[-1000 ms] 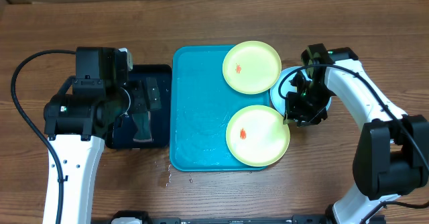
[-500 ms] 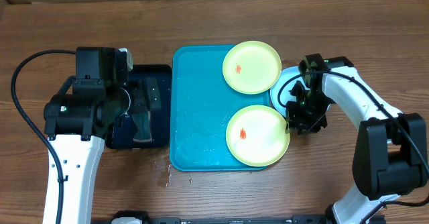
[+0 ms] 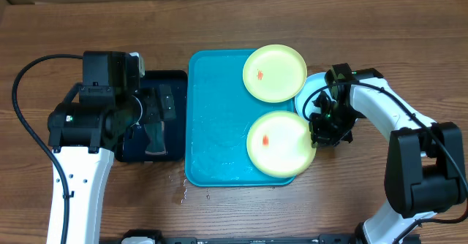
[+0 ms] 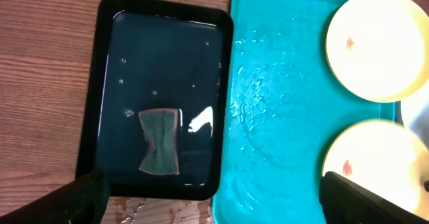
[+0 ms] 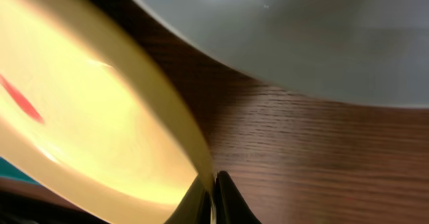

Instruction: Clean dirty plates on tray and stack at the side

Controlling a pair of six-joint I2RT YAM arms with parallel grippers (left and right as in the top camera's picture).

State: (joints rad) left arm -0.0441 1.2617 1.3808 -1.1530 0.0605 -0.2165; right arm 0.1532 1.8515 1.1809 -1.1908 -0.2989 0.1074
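The right jaws were clenched on the rim of the nearer green plate [image 3: 278, 145], which overhung the right edge of the tray [image 3: 216, 120] — likely to lift it for wiping. The left jaws hung released above the soaking sponge [image 4: 159, 141] — ready.

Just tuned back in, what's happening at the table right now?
The right gripper is shut on the rim of the near green plate on the turquoise tray. It and the far green plate show red smears. The blue plate lies on the table beside the tray. The left gripper hangs open over the black tray holding the sponge.
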